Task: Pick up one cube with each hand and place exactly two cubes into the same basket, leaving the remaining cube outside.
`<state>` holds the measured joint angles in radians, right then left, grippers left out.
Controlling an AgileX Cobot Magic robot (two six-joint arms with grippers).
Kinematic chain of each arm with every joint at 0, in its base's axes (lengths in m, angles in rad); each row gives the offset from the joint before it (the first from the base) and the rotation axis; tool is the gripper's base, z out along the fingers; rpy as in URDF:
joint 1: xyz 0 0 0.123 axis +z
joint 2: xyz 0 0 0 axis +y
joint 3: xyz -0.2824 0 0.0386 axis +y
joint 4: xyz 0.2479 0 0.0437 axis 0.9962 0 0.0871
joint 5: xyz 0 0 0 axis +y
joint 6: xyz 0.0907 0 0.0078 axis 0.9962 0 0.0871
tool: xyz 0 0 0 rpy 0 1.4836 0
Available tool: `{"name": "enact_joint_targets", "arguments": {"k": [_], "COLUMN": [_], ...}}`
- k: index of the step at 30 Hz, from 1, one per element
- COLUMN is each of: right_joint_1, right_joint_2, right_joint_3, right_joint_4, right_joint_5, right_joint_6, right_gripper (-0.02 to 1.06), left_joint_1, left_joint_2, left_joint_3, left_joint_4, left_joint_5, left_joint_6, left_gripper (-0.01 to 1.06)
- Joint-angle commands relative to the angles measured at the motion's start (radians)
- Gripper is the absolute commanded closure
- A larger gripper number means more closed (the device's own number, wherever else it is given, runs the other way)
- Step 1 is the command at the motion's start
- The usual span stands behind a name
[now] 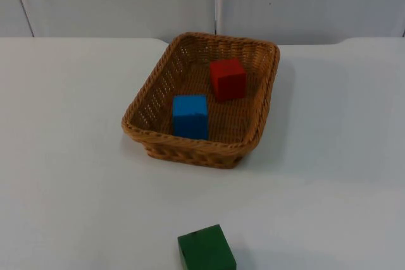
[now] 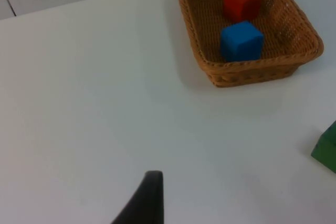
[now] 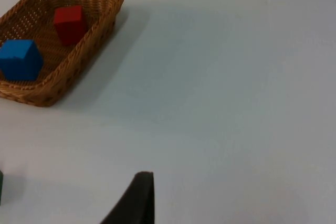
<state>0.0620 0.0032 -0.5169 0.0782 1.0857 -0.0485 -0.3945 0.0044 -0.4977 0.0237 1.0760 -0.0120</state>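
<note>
The basket [image 1: 256,136] is woven wicker, tan and rough, with a braided rim. Inside it, the red cube [image 1: 228,79] and the blue cube [image 1: 190,116] look smooth and matt, painted in solid colour. Outside the basket, the green cube [image 1: 206,250] has the same matt finish. The table [image 1: 69,156] is smooth, white, faintly sheened.

No readable text anywhere, no labels, brands, numbers or signs on the woven basket [image 1: 149,102], the red cube [image 1: 228,79], the blue cube [image 1: 190,116], the green cube [image 1: 206,250], the white worktop [image 1: 69,156]
</note>
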Motion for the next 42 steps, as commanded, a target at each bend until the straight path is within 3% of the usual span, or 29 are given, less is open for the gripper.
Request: {"name": "enact_joint_targets", "arguments": {"k": [1, 17, 30, 42], "right_joint_1": [-0.007, -0.008, -0.008, -0.008], "right_joint_2": [-0.003, -0.003, -0.003, -0.003], "right_joint_3": [0.001, 0.001, 0.001, 0.001], "right_joint_4": [0.003, 0.003, 0.003, 0.003], "right_joint_5": [-0.01, -0.01, -0.01, -0.01], "right_joint_6": [-0.002, 0.006, 0.006, 0.006], "right_gripper": [-0.01, -0.01, -0.01, -0.01], "left_joint_1": [0.0, 0.002, 0.199, 0.307], "left_joint_2": [-0.004, -0.004, -0.004, -0.004], "left_joint_3": [0.005, 0.005, 0.005, 0.005], "left_joint_4": [0.007, 0.007, 0.007, 0.007], "left_joint_5": [-0.001, -0.001, -0.001, -0.001], "left_joint_6": [-0.004, -0.004, -0.004, -0.004], "left_gripper": [0.07, 0.07, 0.07, 0.07]}}
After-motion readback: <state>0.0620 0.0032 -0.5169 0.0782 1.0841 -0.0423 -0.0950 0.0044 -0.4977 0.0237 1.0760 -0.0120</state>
